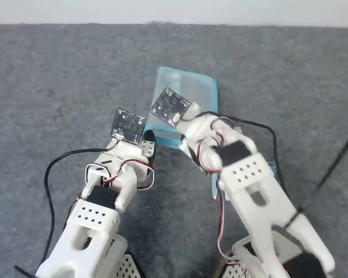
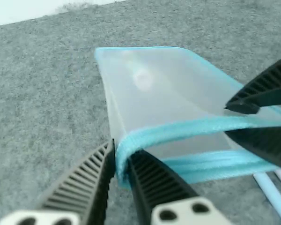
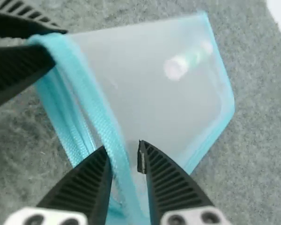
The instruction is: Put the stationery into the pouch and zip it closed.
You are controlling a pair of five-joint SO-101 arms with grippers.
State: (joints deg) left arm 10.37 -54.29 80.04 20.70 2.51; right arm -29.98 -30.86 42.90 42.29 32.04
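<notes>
A translucent pouch (image 1: 188, 92) with cyan trim lies on the grey table, its mouth toward the arms. My left gripper (image 2: 121, 152) is shut on one end of the pouch's cyan zipper edge (image 2: 178, 131), lifting it. My right gripper (image 3: 124, 152) is partly open around the same edge farther along, and in the left wrist view the right gripper (image 2: 228, 118) appears as black fingers. The right wrist view shows the left gripper (image 3: 56, 44) at the pouch's corner. Pale blue and white pens (image 2: 271, 190) lie just outside the mouth. In the high view a pen (image 1: 214, 186) lies beside the right arm.
Grey felt-like cloth (image 1: 58, 75) covers the table on all sides of the pouch. A white wall edge (image 1: 174, 11) runs along the far side. Black cables (image 1: 49, 191) trail beside both arms near the front.
</notes>
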